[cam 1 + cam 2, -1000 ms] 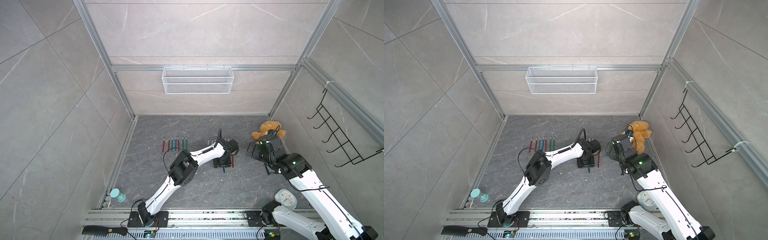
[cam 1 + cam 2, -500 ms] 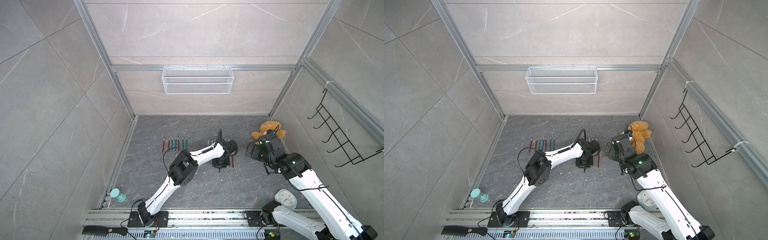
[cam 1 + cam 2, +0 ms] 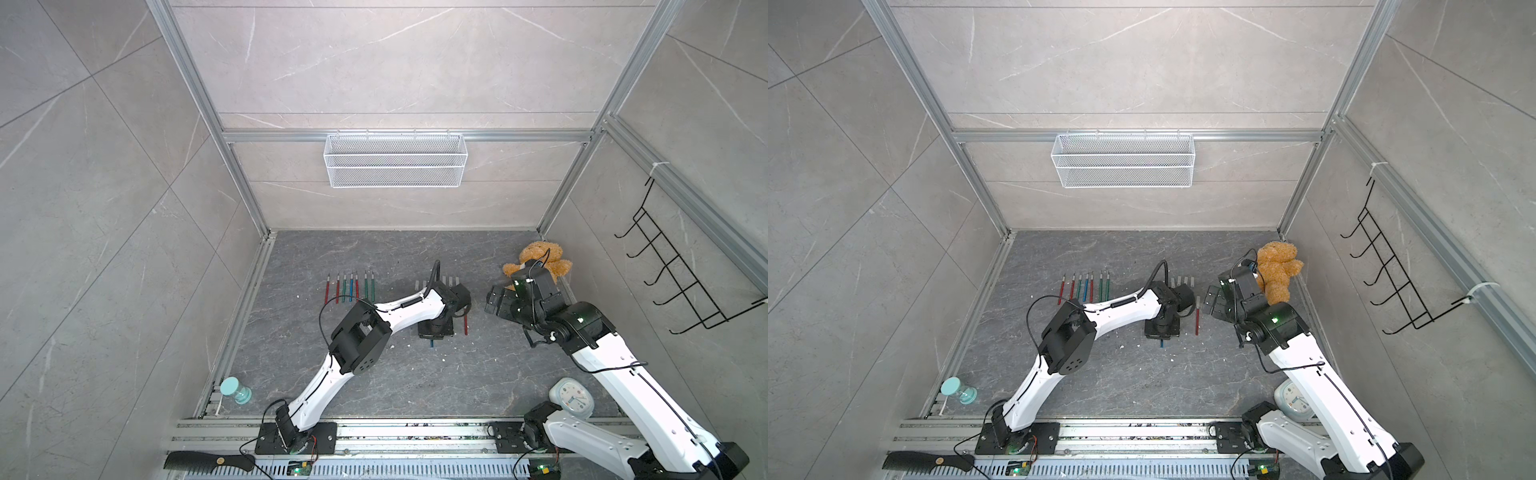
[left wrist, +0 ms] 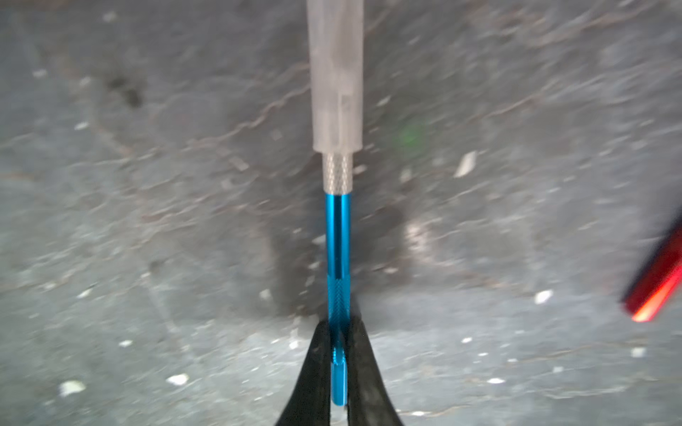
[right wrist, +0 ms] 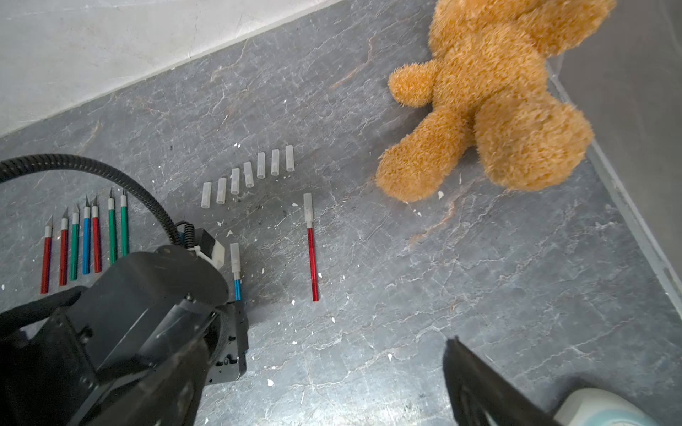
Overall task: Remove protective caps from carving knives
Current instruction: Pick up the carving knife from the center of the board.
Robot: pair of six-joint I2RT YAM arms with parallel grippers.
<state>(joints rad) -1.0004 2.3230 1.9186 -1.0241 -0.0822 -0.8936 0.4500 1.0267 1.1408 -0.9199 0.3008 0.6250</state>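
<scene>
Capped blue knife (image 4: pixel 337 236) on flecked grey floor (image 4: pixel 147 221); tiled walls (image 3: pixel 395 62).

Your stock:
- Seven uncapped carving knives (image 5: pixel 85 243), with red, green and blue handles, lie side by side at far left, blades pointing far.
- Seven loose protective caps (image 5: pixel 249 174) lie in a row to their right.
- Nearer, one blue knife (image 4: pixel 337 236) wears its cap (image 4: pixel 336 73) and is pinched in the left gripper (image 4: pixel 338 328).
- One capped red knife (image 5: pixel 312 265) lies flat to the right of the blue one.

No readable text; comb (image 3: pixel 208 462) emblem, clock (image 3: pixel 572 398) dial too small.
</scene>
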